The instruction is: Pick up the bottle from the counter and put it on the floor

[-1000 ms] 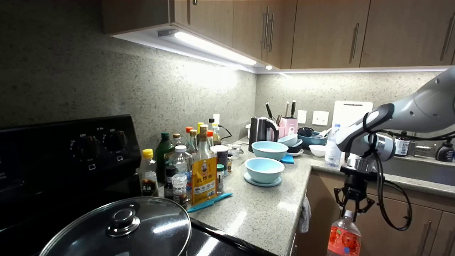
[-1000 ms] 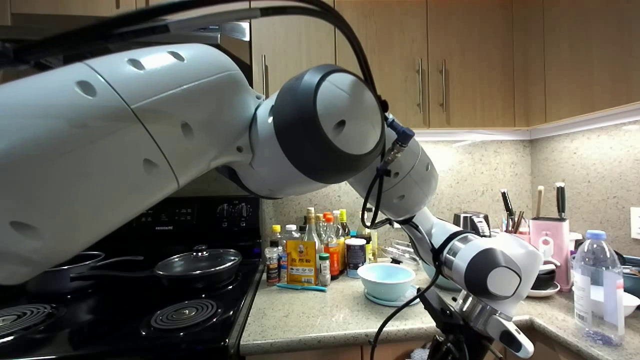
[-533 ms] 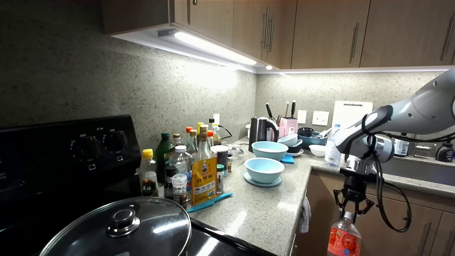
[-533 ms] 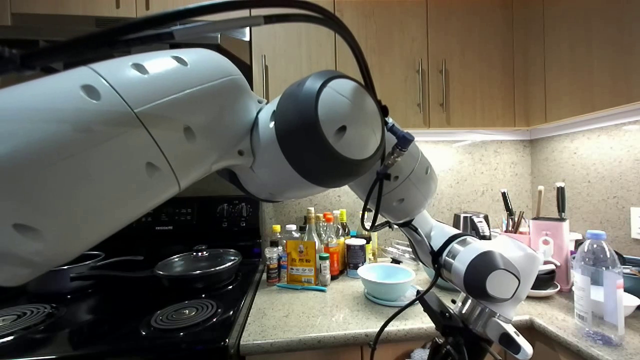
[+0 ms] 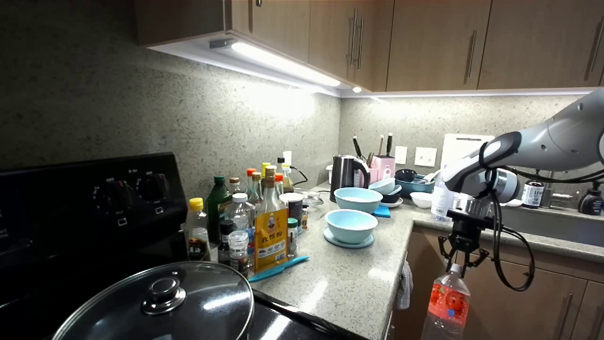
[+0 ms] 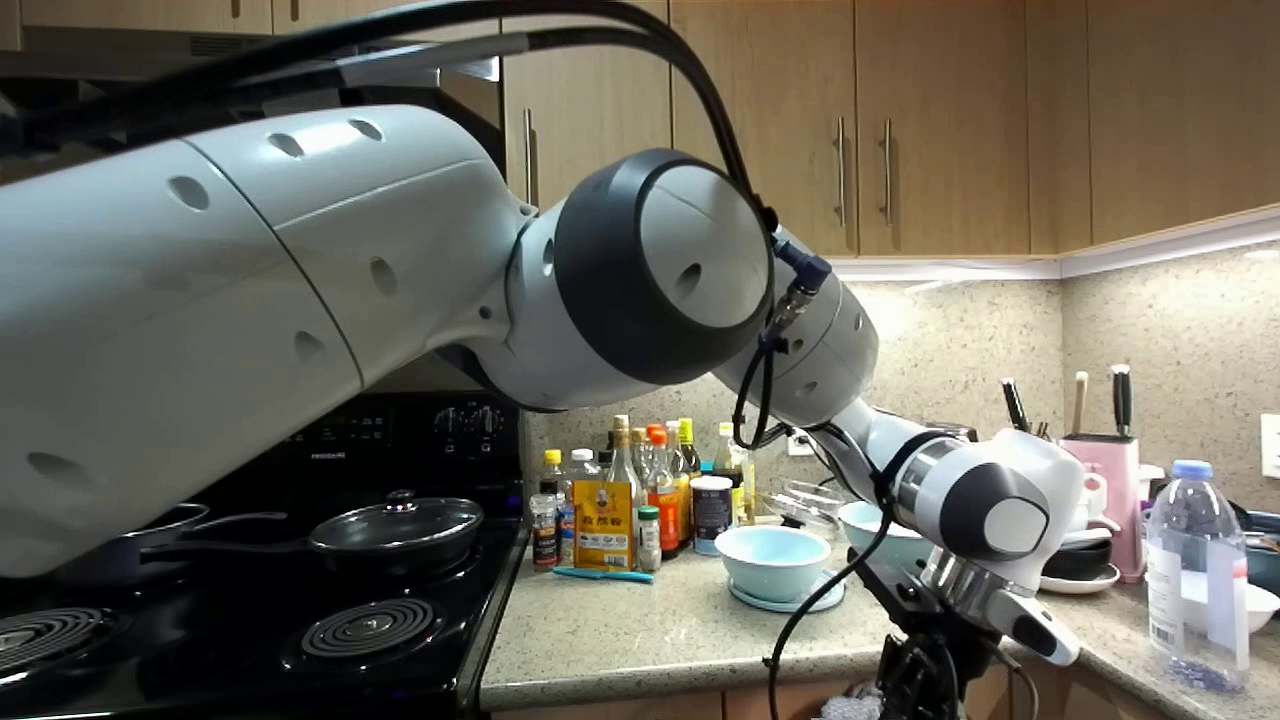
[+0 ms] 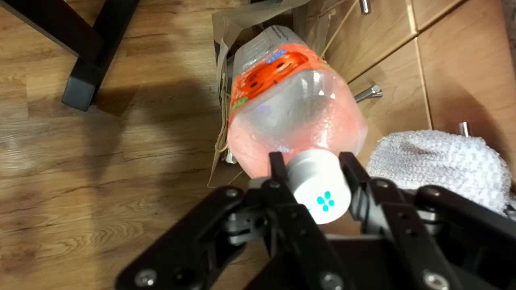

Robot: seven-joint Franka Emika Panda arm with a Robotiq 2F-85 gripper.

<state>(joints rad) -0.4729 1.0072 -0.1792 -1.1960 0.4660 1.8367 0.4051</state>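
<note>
The bottle, clear plastic with a red-orange label and a white cap, hangs slightly tilted in front of the lower cabinets in an exterior view (image 5: 448,302). Its base is cut off by the frame edge. My gripper (image 5: 456,270) is shut on its cap from above. In the wrist view my gripper (image 7: 313,163) has one finger on each side of the cap, and the bottle (image 7: 298,108) points away over the wooden floor (image 7: 141,161). The grey speckled counter (image 5: 339,288) lies beside and above the bottle. In an exterior view (image 6: 640,640) of the counter, the bottle is out of view.
An open brown bag (image 7: 221,76) stands on the floor behind the bottle. A black metal leg (image 7: 82,80) is at the left. A grey towel (image 7: 439,165) hangs by the cabinet doors (image 7: 403,96). A blue-capped bottle (image 6: 1195,570) and blue bowls (image 6: 772,565) stand on the counter.
Over the last half second my gripper has moved up and slightly left in an exterior view, carrying the bottle with it. Before that it sank very slightly. The grip is unchanged.
</note>
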